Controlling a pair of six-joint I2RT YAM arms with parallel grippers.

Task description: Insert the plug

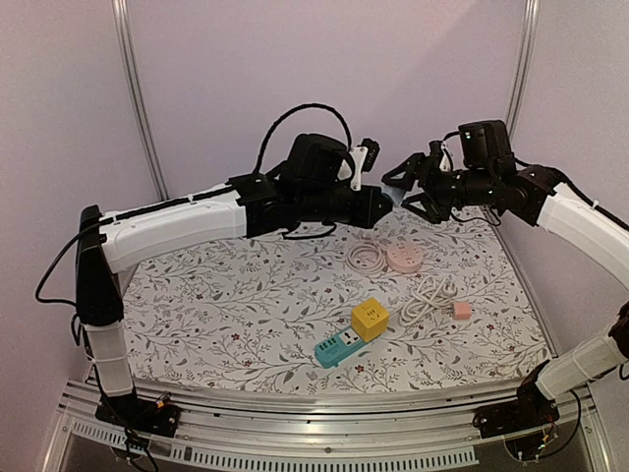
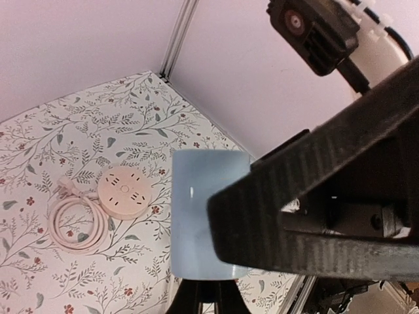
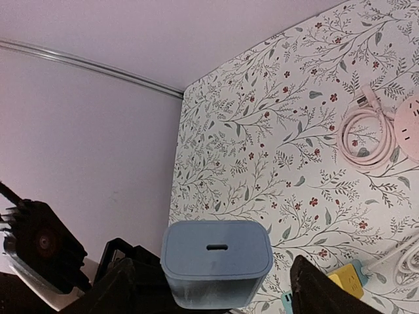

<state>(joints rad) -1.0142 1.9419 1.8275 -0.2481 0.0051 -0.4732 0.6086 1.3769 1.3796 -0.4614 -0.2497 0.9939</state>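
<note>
The pale blue plastic charger block is held aloft, clamped in the left gripper. The wide-spread right gripper should be centred before being closed.

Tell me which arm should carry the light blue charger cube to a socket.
Right, probably. The right end effector stands open around the light blue plastic charger cube that the left end effector holds, and the round pink power strip lies face up.

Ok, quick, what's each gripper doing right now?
Left gripper: closed on the pale blue plastic charger block.
Right gripper: open, fingers either side of that block, not clamping it.
</note>
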